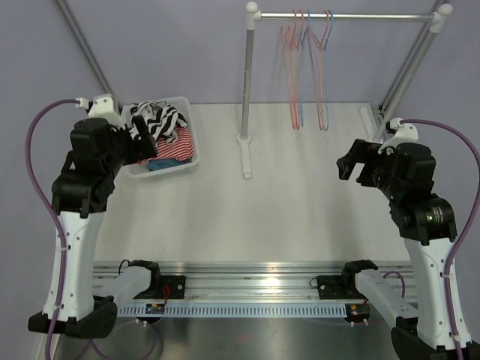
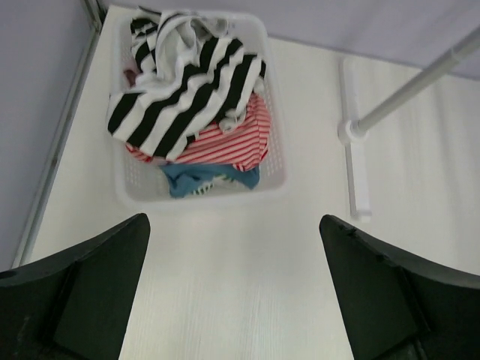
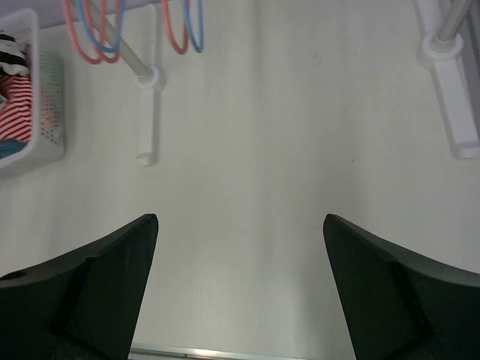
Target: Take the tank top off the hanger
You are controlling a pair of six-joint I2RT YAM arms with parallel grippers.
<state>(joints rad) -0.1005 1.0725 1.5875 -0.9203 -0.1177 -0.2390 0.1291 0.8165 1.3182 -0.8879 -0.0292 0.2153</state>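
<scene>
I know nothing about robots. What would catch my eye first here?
The black-and-white striped top heaped in the white basket at the table's far left, over a red-striped garment. Then the bare pink and blue hangers on the rail at the back. The left end effector and right end effector hang open and empty.

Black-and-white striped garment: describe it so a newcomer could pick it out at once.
Look to the table's far left corner, where a white basket sits. The striped garment lies crumpled on top; broad black-and-white bands set it apart from the red-striped cloth and blue cloth beneath.
</scene>
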